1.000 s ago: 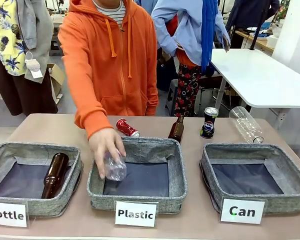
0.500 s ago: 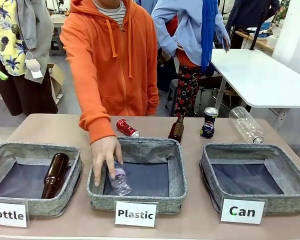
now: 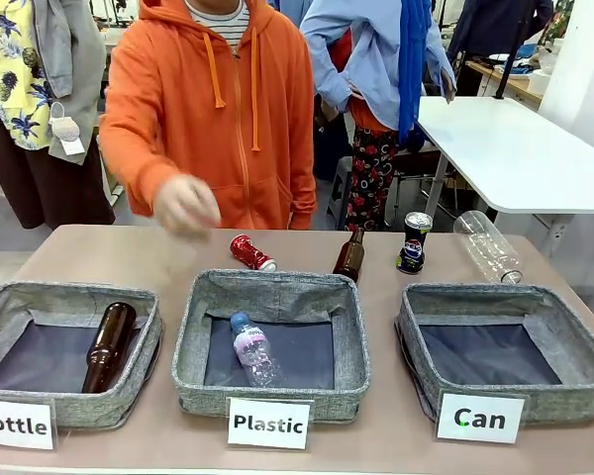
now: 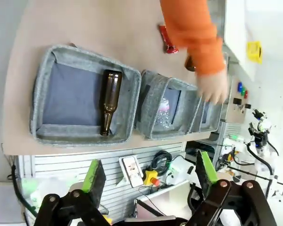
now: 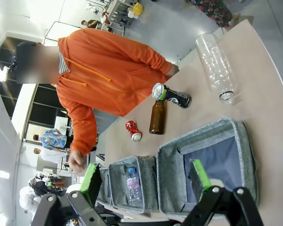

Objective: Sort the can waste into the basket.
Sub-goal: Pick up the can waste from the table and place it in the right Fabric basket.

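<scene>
The crushed red can (image 3: 251,253) lies on the table behind the middle bin. The dark can (image 3: 413,242) with a silver top stands upright behind the grey "Can" basket (image 3: 408,315) at the right, which holds nothing. In the right wrist view the red can (image 5: 133,131), the dark can (image 5: 172,96) and the Can basket (image 5: 239,141) lie below my open right gripper (image 5: 145,176). My left gripper (image 4: 150,174) is open and high above the bins, with the red can (image 4: 167,40) far off. Nothing sits between either pair of fingers.
A person in an orange hoodie holds a hand (image 3: 186,205) above the table's far left. The Plastic bin (image 3: 190,341) holds a small clear bottle (image 3: 252,348). The Bottle bin (image 3: 147,346) holds a brown bottle (image 3: 109,344). Another brown bottle (image 3: 349,255) and a large clear bottle (image 3: 487,245) stand or lie behind the bins.
The person let the small clear bottle go into the Plastic bin and drew the hand up and back. The cans have not moved.
</scene>
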`<state>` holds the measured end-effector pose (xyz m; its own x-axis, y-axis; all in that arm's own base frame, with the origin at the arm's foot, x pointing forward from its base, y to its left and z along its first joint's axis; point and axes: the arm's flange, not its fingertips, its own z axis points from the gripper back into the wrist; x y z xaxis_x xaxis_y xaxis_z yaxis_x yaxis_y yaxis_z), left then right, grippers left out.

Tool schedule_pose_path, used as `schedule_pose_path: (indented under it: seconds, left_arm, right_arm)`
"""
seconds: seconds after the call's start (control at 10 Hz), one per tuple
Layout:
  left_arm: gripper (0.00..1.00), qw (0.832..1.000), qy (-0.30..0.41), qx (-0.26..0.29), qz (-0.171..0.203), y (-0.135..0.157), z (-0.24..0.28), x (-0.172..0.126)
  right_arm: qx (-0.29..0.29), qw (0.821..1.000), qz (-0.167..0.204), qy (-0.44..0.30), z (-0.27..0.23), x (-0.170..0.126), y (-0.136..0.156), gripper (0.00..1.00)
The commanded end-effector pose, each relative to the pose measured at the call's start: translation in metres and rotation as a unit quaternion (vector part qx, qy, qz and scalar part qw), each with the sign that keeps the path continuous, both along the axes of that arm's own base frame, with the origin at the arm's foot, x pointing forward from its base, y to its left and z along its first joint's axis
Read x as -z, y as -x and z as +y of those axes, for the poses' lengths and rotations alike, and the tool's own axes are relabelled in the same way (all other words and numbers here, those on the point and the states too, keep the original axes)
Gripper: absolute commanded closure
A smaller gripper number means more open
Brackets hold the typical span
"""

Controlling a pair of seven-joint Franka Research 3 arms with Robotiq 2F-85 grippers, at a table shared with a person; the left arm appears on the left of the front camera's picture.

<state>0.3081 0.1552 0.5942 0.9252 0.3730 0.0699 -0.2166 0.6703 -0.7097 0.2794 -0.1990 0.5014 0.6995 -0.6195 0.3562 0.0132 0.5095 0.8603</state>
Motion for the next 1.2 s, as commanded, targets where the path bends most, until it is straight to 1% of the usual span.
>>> schedule_pose_path:
  seconds: [0.0,0.1,0.2,0.3,0.5,0.7,0.8,0.9,1.0,1.1]
  left_arm:
    - [0.0,1.0,-0.012,0.008,0.008,-0.018,-0.024,0.015]
    - [0.0,0.999,-0.033,0.005,0.021,-0.029,-0.043,0.016]
    - [0.0,0.997,-0.062,0.001,0.045,-0.046,-0.074,0.014]
    - [0.0,0.993,-0.102,-0.004,0.061,-0.063,-0.115,0.016]
    - [0.0,0.98,-0.185,-0.017,0.075,-0.095,-0.208,0.027]
    - [0.0,0.962,-0.252,-0.063,0.083,-0.117,-0.285,0.045]
    - [0.0,0.955,-0.275,-0.079,0.075,-0.127,-0.313,0.055]
    - [0.0,0.952,-0.278,-0.092,0.088,-0.143,-0.333,0.069]
    - [0.0,0.949,-0.281,-0.092,0.108,-0.155,-0.344,0.078]
    - [0.0,0.949,-0.279,-0.106,0.103,-0.165,-0.352,0.085]
  right_arm:
    - [-0.001,1.0,-0.019,0.0,-0.001,0.001,-0.003,0.0]
    - [-0.001,1.0,-0.019,0.0,-0.001,0.001,-0.003,0.0]
    - [-0.001,1.0,-0.019,0.0,-0.001,0.001,-0.003,0.0]
    - [-0.001,1.0,-0.019,0.0,-0.001,0.001,-0.003,0.0]
    - [-0.001,1.0,-0.019,0.0,-0.001,0.001,-0.003,0.0]
    - [-0.001,1.0,-0.019,0.0,-0.001,0.001,-0.003,0.0]
    - [-0.001,1.0,-0.019,0.0,-0.001,0.001,-0.003,0.0]
    - [-0.001,1.0,-0.019,0.0,-0.001,0.001,-0.003,0.0]
    - [-0.001,1.0,-0.019,0.0,-0.001,0.001,-0.003,0.0]
    - [-0.001,1.0,-0.019,0.0,-0.001,0.001,-0.003,0.0]
